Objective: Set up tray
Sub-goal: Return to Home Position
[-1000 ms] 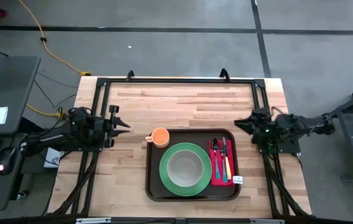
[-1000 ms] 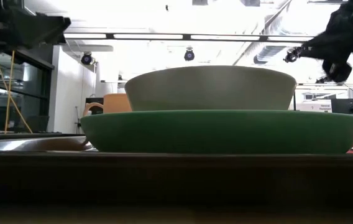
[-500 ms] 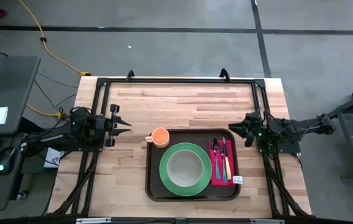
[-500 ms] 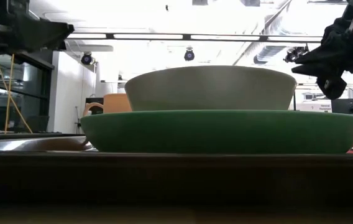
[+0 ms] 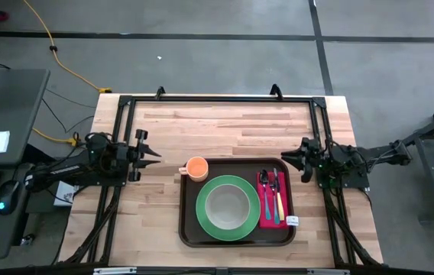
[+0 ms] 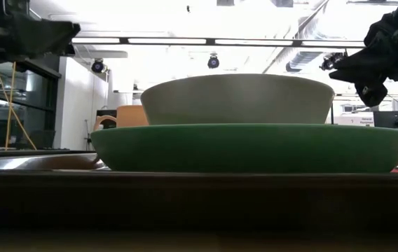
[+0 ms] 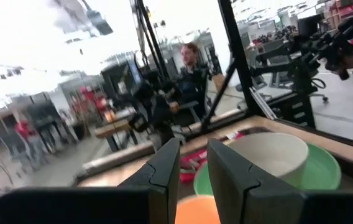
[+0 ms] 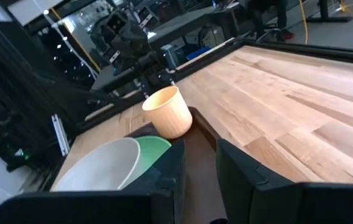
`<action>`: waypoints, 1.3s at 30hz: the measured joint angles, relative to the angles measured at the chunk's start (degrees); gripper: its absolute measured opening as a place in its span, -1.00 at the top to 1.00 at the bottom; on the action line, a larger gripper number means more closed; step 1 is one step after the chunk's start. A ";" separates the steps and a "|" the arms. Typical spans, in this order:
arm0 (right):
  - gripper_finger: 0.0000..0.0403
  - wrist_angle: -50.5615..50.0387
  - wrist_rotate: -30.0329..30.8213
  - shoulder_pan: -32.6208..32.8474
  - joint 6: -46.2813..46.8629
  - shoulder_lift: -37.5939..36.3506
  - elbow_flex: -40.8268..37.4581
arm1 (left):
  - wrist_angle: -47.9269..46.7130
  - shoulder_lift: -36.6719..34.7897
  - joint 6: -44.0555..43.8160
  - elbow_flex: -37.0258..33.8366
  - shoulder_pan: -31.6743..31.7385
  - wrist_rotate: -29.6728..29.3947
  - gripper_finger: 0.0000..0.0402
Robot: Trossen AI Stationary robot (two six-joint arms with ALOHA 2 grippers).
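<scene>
Tray on table by near edge, right of ctr. Green plate w/ bowl mid-tray, orange cup at far-left corner, red napkin w/ cutlery along right rim. L gripper by table's left edge, R gripper by right edge. Both empty, fingers slightly apart.

High view looks straight down on the whole table. Low view sits at table height, close against plate and bowl. Wrist views face forward past left gripper and right gripper, sharing that bowl ahead.
</scene>
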 joint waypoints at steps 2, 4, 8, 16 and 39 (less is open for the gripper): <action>0.67 -0.52 -0.92 0.00 -0.64 0.02 0.05 | -2.13 0.02 -0.63 0.00 0.00 0.17 0.44; 0.67 -0.64 -1.20 0.01 -1.83 0.04 0.07 | -3.96 0.03 -0.61 -0.02 0.00 0.09 0.44; 0.67 -0.80 0.14 0.02 -5.07 0.07 0.11 | -6.41 0.04 0.95 -0.04 0.00 -3.38 0.44; 0.67 -0.87 3.04 0.01 -7.82 1.22 0.13 | -8.23 0.04 2.53 -0.08 0.02 -7.87 0.44; 0.67 -0.63 6.26 0.02 -7.32 8.57 0.11 | -8.67 0.04 3.67 -0.17 0.02 -13.69 0.44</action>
